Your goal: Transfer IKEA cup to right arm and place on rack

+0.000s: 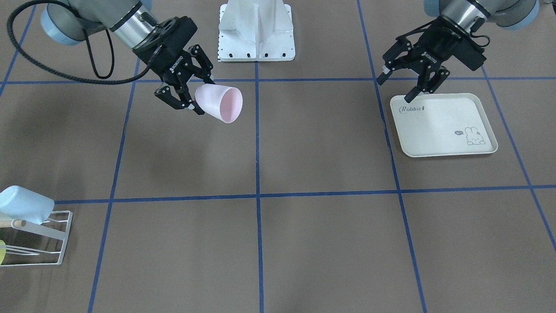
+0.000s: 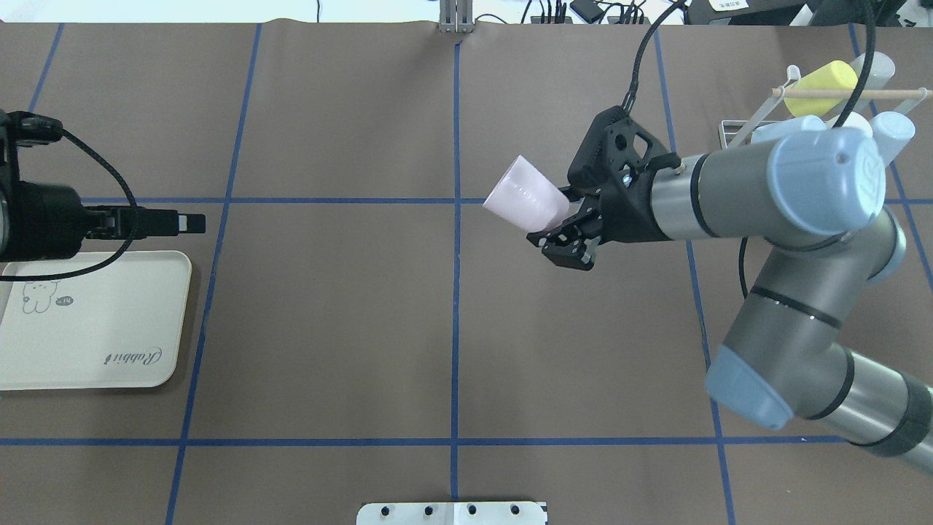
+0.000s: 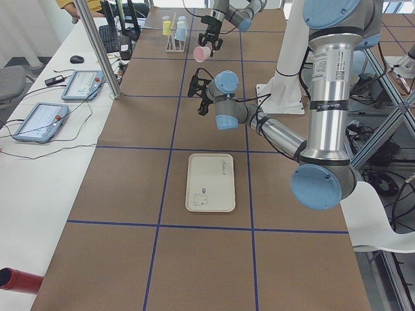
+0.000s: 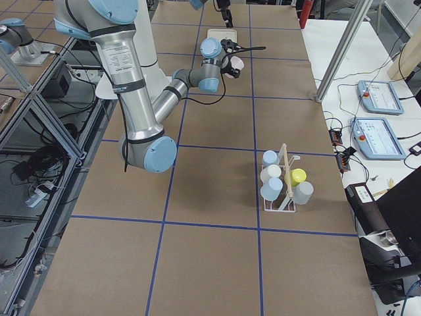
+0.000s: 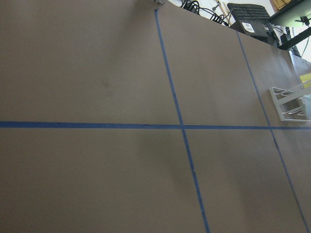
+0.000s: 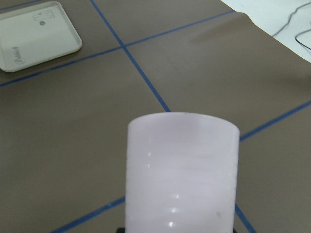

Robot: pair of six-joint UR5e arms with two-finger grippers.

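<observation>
Brown paper-covered worktop with a blue tape grid carried everything. The silver-grey right arm with pale blue joint caps and a loose black cable loop reached in towards the worktop's middle. The matching left arm with its own cable loop sat back over its own side. The cream rabbit-print tray lay flat below the left arm, nothing on it. The small white wire rack with a wooden dowel stood at the right arm's end of the worktop, well apart from both hands, with several pale blue, white and yellow cups on it.

The pale pink plastic IKEA cup was off the worktop, lying sideways, mouth pointing away from the wrist. The right hand was clamped on its base end. The left hand had its black fingers spread, holding nothing, high above the table near the tray's edge.

Judgement: transfer looked done — the step in hand was carrying to the rack. Next move called for swinging the right arm across to the rack, turning the cup mouth-down and finding a free spot clear of the other cups. Which spot was free could not be told.
</observation>
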